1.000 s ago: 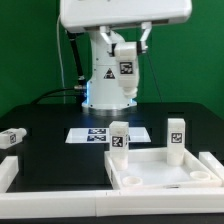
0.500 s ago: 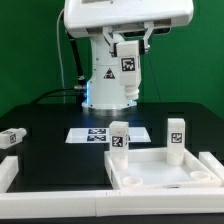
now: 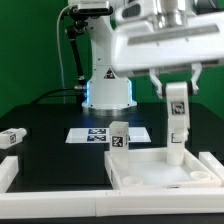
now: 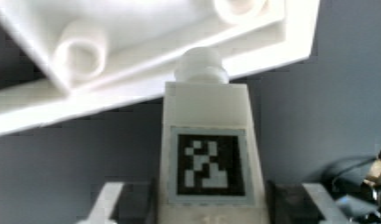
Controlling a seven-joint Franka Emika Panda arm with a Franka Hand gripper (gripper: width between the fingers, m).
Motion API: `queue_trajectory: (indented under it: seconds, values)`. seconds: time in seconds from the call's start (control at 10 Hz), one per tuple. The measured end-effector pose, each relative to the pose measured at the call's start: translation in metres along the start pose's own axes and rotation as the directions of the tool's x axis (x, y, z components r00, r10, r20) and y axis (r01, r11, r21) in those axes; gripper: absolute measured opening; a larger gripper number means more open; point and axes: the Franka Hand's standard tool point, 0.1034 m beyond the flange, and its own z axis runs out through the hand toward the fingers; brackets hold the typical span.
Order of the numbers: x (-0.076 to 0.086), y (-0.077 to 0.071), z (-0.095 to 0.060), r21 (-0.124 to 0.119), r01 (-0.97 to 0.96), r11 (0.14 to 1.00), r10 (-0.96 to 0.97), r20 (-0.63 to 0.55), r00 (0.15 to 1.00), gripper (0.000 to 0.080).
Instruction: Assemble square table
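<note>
The tool (image 3: 177, 88) is clamped on a short white plastic leg block with a black-and-white tag (image 3: 177, 104), pinching its upper end so the stub below hangs free, and that's the end that has to find a hole. The wrist view backs it up: the held leg (image 4: 208, 130) sits upright between the two fingers (image 4: 116, 205), tag to the camera, stub poised at the edge of the large white square plastic slab with the raised rim (image 4: 98, 90). A round corner socket (image 4: 80, 55) is near the stub but not under it. The slab (image 3: 165, 182) lies rim-up on the black surface (image 3: 45, 150), tucked by the long white border bars (image 3: 55, 195), which likely stop it sliding during a twist. A second white leg (image 3: 119, 138) stands at its far corner on the exterior view's left. At the far right corner the held leg overlaps whatever stands behind, so I can't separate them. A third leg (image 3: 12, 138) lies on its side well apart, and the marker board (image 3: 90, 134) lies beyond the slab. My read: line the stub up over a socket, then lower.
</note>
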Motion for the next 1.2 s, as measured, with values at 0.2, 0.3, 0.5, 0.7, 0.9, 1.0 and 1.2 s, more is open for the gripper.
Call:
queue_trajectory:
  seconds: [0.2,0.3,0.5,0.7,0.9,1.0,1.2]
  values:
    - [-0.011,0.003,0.008,-0.010,-0.030,1.000,0.030,-0.006,1.000,0.0291]
    - [-0.012,0.004,0.009,-0.012,-0.029,1.000,0.029,-0.003,1.000,0.0291]
    - [-0.013,0.003,0.009,-0.012,-0.016,1.000,0.016,-0.001,1.000,0.0291]
    - [-0.022,-0.006,0.018,-0.012,0.016,1.000,-0.016,0.008,1.000,0.0291]
    - [-0.026,-0.023,0.032,-0.022,0.111,0.994,-0.112,-0.007,0.994,0.0291]
    - [-0.026,-0.023,0.037,-0.024,0.155,0.988,-0.155,-0.030,0.987,0.0291]
    - [-0.027,-0.023,0.037,-0.026,0.153,0.988,-0.153,-0.023,0.988,0.0291]
